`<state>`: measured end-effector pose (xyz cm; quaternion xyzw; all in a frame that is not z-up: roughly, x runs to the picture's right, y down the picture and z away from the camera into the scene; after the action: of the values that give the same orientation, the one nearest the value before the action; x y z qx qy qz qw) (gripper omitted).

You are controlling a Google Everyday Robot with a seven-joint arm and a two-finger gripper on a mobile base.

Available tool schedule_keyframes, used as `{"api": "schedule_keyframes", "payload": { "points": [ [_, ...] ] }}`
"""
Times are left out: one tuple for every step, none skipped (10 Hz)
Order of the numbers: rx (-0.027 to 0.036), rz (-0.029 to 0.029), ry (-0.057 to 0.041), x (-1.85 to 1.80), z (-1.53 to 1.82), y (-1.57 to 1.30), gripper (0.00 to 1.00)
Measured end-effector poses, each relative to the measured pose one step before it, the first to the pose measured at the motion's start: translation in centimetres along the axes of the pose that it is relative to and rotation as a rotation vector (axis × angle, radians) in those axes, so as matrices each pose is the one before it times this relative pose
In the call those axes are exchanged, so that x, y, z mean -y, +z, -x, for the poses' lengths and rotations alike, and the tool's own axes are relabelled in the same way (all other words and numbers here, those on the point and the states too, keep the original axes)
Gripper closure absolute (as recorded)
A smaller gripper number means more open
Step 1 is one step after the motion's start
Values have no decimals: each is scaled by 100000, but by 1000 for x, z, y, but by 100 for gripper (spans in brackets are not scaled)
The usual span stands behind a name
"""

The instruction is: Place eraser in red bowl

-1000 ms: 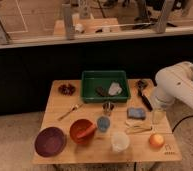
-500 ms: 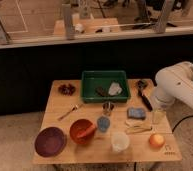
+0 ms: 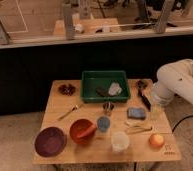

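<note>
While gripper point(image 3: 145, 101) hangs open (right table point(image 3: 56, 102) edge), eraser point(image 3: 101, 92) lies dark, flat, rectangular in green tray point(image 3: 105, 73).

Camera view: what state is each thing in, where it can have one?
Gripper: open, empty, over the table's right side, beside the tray.
Eraser: lying flat in the green tray, not held.
Red bowl: upright, something long lying in it, no eraser.
Purple dish: upright, empty.
Blue cup: upright.
Clear cup: upright.
Metal cup: upright.
</note>
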<state>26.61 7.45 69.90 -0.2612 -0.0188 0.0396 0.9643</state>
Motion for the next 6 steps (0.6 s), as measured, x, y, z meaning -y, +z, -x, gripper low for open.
{"api": "schedule_keyframes", "payload": {
  "points": [
    [2440,-1137,1703,1930,1208,164,20],
    [2296,-829,2132,1929,1542,335,20],
    [2001,-468,3383,1908,1989,591,20],
    [721,-116,2565,1277,2043,571,20],
    [868,-178,2012,762,1386,288,20],
    [-614,-131,645,248,114,157,20]
  ]
}}
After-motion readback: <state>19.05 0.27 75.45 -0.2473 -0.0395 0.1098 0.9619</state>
